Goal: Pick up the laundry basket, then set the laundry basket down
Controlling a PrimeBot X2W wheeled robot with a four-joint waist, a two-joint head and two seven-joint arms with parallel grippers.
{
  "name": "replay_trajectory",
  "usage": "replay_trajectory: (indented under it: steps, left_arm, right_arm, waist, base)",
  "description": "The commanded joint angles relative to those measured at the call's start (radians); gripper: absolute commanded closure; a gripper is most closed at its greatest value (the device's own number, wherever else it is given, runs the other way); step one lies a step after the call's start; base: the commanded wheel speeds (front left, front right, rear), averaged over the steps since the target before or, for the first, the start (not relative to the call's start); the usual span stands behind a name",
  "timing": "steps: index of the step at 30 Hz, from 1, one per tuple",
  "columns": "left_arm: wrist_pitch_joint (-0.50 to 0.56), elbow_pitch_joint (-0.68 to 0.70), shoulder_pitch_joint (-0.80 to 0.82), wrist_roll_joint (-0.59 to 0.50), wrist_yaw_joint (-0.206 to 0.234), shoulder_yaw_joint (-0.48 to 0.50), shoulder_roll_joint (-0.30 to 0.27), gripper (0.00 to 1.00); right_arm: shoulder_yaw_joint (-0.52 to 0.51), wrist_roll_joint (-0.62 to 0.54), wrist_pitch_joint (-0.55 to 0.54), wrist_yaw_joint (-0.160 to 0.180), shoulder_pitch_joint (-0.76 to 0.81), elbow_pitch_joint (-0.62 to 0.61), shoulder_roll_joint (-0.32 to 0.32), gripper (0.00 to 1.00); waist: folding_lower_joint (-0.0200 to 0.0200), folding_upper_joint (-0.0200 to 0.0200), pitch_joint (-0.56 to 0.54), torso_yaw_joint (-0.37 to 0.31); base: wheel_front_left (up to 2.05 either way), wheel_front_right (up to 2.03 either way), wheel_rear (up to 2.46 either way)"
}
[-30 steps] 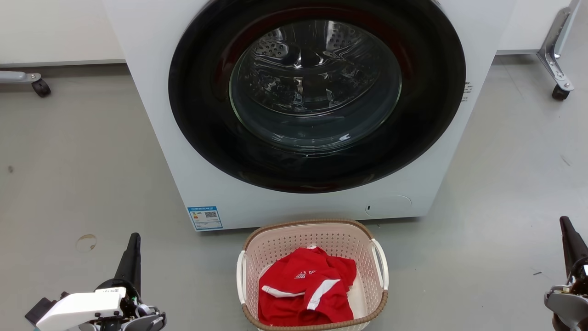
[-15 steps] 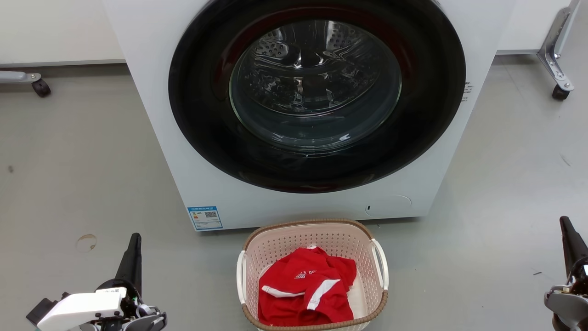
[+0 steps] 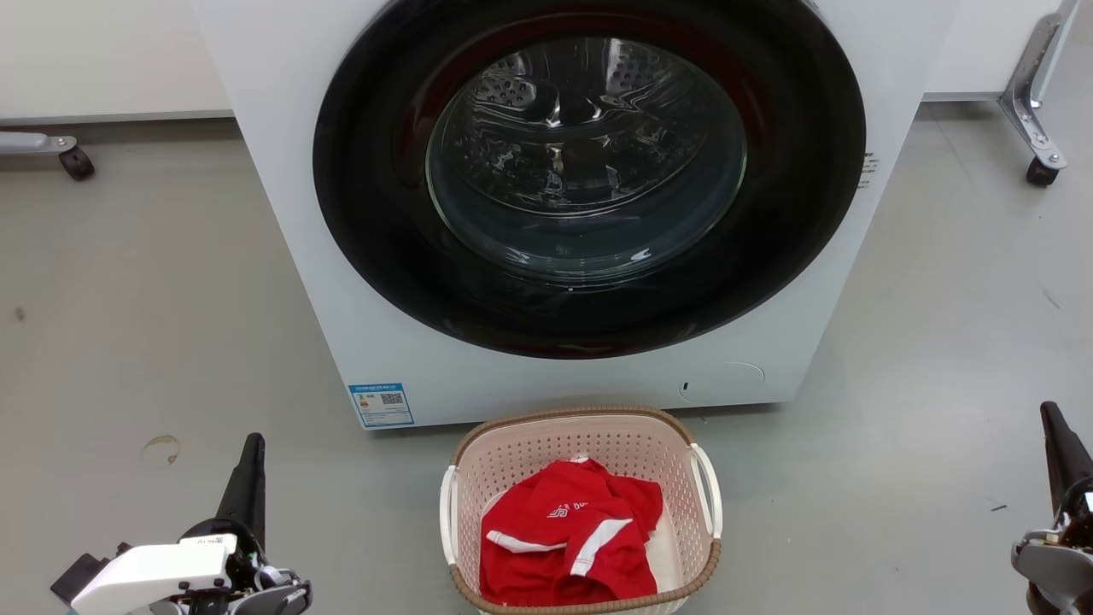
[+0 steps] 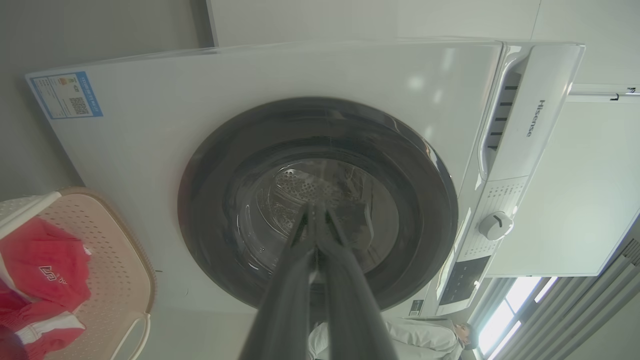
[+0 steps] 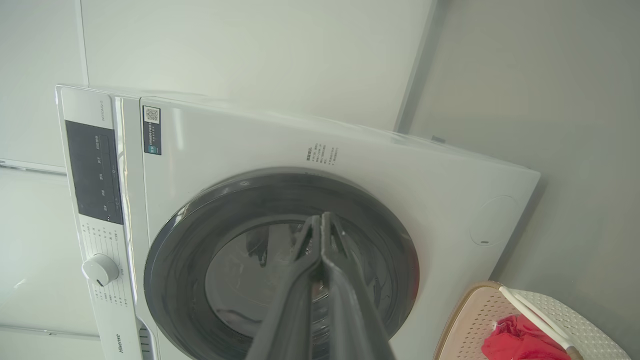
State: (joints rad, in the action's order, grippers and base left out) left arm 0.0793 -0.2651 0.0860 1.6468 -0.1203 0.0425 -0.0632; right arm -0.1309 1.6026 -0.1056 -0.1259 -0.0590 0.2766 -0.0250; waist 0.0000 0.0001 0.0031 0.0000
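Almost nothing has moved since a moment ago. The left fingers (image 3: pixel 246 487) have slid a tiny bit to the right. The laundry basket (image 3: pixel 598 448), the red shirt (image 3: pixel 568 538) and the washer (image 3: pixel 282 213) sit just where they were.

The laundry basket stands on the grey floor (image 3: pixel 128 299), in the near middle, right in front of the washer. It is pale pink with little holes and a brown rim. It has a white handle on its left side (image 3: pixel 447 512) and another on its right side (image 3: pixel 710 487). The red shirt lies crumpled inside it.

The left fingers are near, at the left, well apart from the basket. In the left wrist view they (image 4: pixel 295 280) are pressed together at the tips and hold nothing. The right fingers (image 3: pixel 1063 453) are near, at the far right edge, also well apart from the basket. In the right wrist view they (image 5: pixel 350 300) are pressed together too, with nothing between them.

The washer is big and white, with a round dark door (image 3: pixel 589 162) that is closed. A small blue sticker (image 3: pixel 382 404) is on its lower left corner.

A little black wheel (image 3: pixel 75 161) shows far left, and another (image 3: pixel 1040 171) far right.
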Motion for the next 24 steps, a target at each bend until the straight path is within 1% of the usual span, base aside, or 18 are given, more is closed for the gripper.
replay_trajectory:
  steps: [1, 24]
  left_arm:
    - [0.005, 0.022, 0.019, -0.008, -0.01, 0.035, -0.013, 1.0]
    - [0.012, 0.021, 0.019, -0.015, -0.01, 0.044, -0.007, 1.0]
  right_arm:
    - [0.017, 0.006, -0.008, -0.005, -0.049, -0.032, -0.025, 1.0]
    - [0.017, 0.006, -0.008, -0.005, -0.049, -0.032, -0.025, 1.0]
  waist:
    - [0.0, -0.0001, 0.0, 0.0]
    - [0.0, -0.0001, 0.0, 0.0]
  base:
    - [0.0, 0.0, 0.0]
    - [0.0, 0.0, 0.0]
